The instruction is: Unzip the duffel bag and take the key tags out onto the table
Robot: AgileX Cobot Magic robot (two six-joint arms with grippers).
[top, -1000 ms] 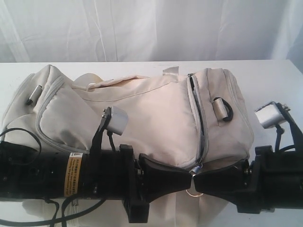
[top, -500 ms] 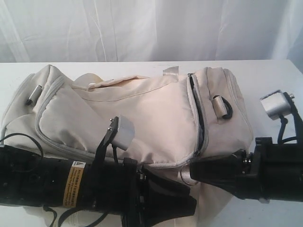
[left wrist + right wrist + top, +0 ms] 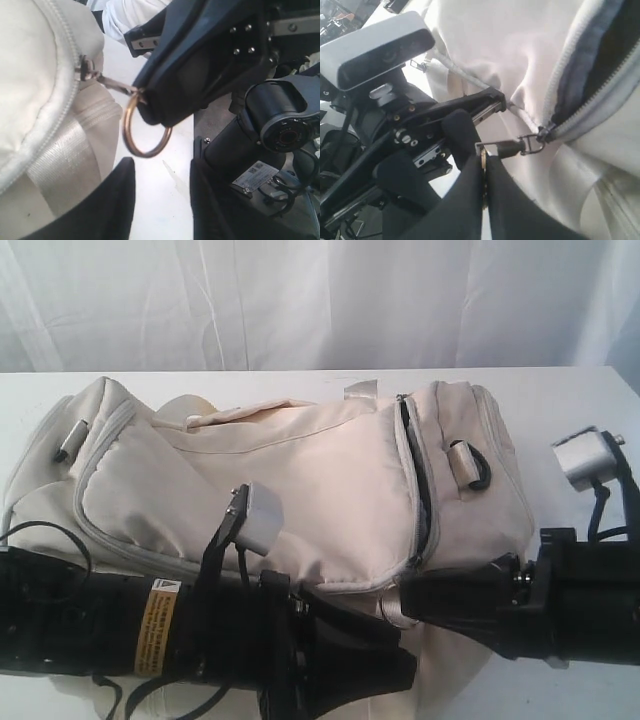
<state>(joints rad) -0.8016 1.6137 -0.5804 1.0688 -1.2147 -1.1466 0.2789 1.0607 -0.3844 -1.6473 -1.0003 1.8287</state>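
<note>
One bag (image 3: 300, 470), one ring (image 3: 126, 127), two tools (image 3: 160, 172) (image 3: 482, 152)

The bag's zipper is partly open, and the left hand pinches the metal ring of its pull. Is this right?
No: the right hand pinches the metal ring, as the right wrist view shows; the left hand is open. The zipper is indeed partly open.

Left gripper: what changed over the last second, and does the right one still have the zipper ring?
The left gripper let go of the ring, opened its jaws and dropped back below it. The right gripper edged left, jaws still shut on the ring. The bag stayed put.
</note>
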